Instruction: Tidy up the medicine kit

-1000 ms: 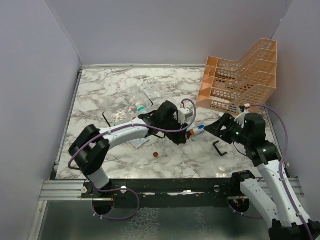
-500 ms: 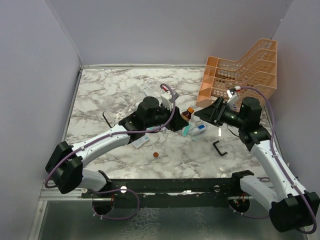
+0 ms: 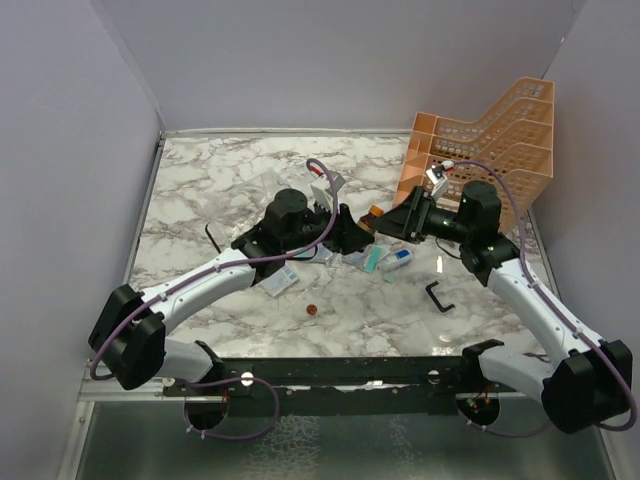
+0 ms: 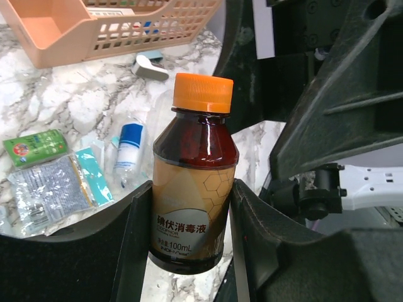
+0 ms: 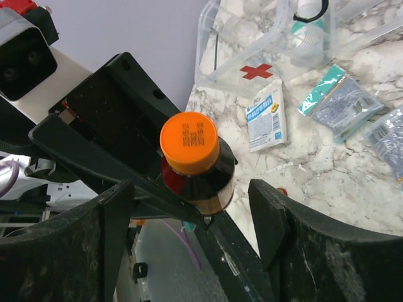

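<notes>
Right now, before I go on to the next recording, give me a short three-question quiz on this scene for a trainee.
1. True or false: the left gripper is shut on the brown bottle.
2. Pick one. The right gripper is: A) open, facing the bottle's orange cap; B) shut on nothing; C) shut on the cap.
3. Fill in: the clear medicine kit on the marble table carries a red ____.

Key: 1 true; 2 A; 3 cross.
</notes>
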Robot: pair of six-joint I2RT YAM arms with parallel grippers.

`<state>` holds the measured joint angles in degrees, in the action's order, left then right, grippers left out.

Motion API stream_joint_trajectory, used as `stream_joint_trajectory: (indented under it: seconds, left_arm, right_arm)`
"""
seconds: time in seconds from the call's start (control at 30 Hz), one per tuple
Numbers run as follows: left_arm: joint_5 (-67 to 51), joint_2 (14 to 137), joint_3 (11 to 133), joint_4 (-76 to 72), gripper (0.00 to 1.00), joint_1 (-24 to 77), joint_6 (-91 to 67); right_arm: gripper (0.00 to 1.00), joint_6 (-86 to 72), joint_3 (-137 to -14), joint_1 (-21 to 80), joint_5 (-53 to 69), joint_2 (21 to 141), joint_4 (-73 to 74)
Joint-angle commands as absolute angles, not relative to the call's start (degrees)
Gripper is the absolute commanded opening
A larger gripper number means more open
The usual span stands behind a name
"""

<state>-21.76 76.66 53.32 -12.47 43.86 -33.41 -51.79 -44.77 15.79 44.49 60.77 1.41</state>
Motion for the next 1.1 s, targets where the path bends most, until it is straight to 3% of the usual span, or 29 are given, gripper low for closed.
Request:
stream_joint_trajectory:
  seconds: [0.0, 0.17, 0.33, 0.63, 0.7, 0.8, 0.9, 1.07]
  left_arm:
    - [-27.8, 77.2, 53.8, -16.8, 0.33, 43.0, -35.4]
    - [-30.7, 78.0, 53.7, -16.2, 0.35, 42.0, -35.9]
    - [-35.5, 79.4, 55.7, -12.5, 0.47, 40.8, -34.6]
    - [-39.3, 81.3, 59.7, -2.8, 0.50, 39.5, -28.0]
    - [-38.4, 81.4, 60.0, -1.6, 0.41, 39.0, -27.4]
    - [-35.9, 80.8, 59.5, -1.4, 0.31, 37.5, -28.3]
    - [-33.2, 79.3, 58.9, -1.0, 0.30, 35.3, -29.2]
    - [-24.3, 76.7, 59.6, 3.4, 0.29, 31.9, -31.0]
  right_arm:
    - [0.72, -51.0, -47.9, 18.7, 43.5, 64.1, -0.7]
    - [0.58, -51.3, -48.6, 19.9, 41.5, 66.0, -1.7]
    - [0.36, -49.2, -50.4, 20.6, 43.3, 68.8, -1.3]
    - [0.32, -46.7, -52.6, 20.7, 48.4, 71.8, 0.0]
    - [0.37, -46.8, -52.9, 20.7, 48.3, 72.0, 0.1]
    - [0.57, -46.5, -54.3, 20.7, 44.8, 71.9, 3.9]
    - [0.71, -45.7, -56.8, 20.7, 38.1, 71.1, 9.5]
    - [0.83, -45.3, -58.8, 20.7, 30.0, 67.8, 10.4]
